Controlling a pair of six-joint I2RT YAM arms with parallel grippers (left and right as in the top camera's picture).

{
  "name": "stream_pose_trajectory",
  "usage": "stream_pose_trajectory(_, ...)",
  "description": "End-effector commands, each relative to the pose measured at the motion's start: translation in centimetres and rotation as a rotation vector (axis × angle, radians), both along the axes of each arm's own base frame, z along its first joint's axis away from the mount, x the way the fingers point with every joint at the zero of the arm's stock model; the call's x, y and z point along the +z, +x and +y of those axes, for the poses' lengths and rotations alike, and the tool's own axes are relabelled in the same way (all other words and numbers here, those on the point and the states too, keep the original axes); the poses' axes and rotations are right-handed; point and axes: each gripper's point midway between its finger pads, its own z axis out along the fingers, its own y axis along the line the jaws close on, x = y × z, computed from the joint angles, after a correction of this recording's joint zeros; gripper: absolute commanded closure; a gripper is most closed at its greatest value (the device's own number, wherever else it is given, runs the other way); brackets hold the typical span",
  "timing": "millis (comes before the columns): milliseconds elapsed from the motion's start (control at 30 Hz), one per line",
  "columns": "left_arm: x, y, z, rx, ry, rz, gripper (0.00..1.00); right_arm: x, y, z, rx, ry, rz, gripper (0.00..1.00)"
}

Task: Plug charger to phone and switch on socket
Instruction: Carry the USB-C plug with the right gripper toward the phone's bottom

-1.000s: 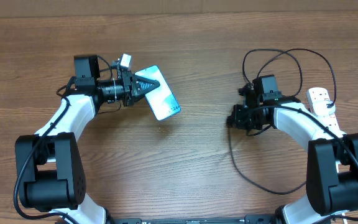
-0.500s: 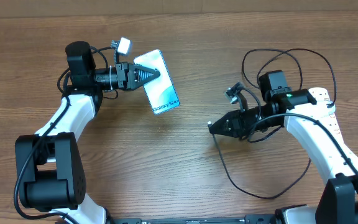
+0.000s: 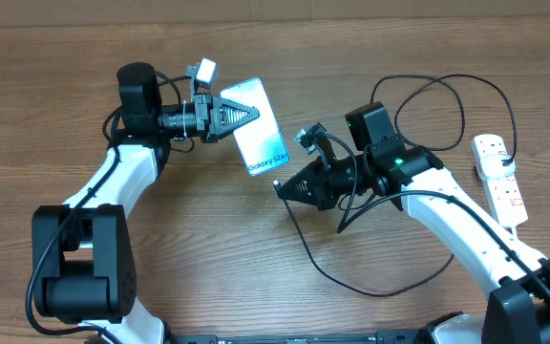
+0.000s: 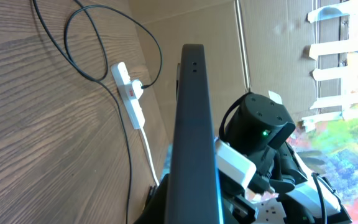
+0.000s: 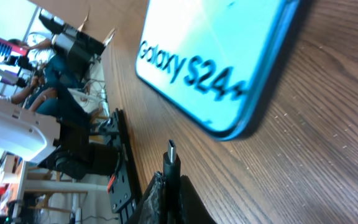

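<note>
1. Overhead: the left pincer (image 3: 240,115) is pinching one end of the phone (image 3: 264,143). The phone's lettered end points away from those fingers, toward the right pincer (image 3: 283,188).
2. The same view shows the right pincer pressed together on the front end of the charger (image 3: 370,292). Its black cable trails back behind that pincer in loose loops across the table (image 3: 160,268). The socket (image 3: 499,172) lies far behind the right pincer, beside that arm.
3. The right wrist view shows the gap. The connector tip (image 5: 171,155) sticks out ahead of the right pincer's fingers. It is near the "Galaxy S24" end of the phone but not touching it.
4. Only the left wrist view shows the phone edge-on, a thin dark edge running straight out ahead of the left pincer with the screen hidden. The socket's red marks show off to one side.
</note>
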Motion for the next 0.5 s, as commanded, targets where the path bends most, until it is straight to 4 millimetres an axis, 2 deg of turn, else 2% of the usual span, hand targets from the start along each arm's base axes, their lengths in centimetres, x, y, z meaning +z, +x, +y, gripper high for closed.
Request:
stream_pose_trajectory(0,0.7,-0.7,-0.1,-0.058,-0.023,-0.034,0.95,0.6,0.4,0.3,-0.031,-0.004,0.009,0.96)
stream_pose_trajectory(233,0.8,-0.9,-0.1,-0.073,-0.026,-0.073,0.96,0.9,0.5,0.4,-0.045,0.008,0.033,0.96)
stream_pose_trajectory(467,0.8,-0.9,-0.1,-0.073,-0.025,-0.092,0.96,2.6,-0.6,1.1,0.03,0.106,0.055,0.96)
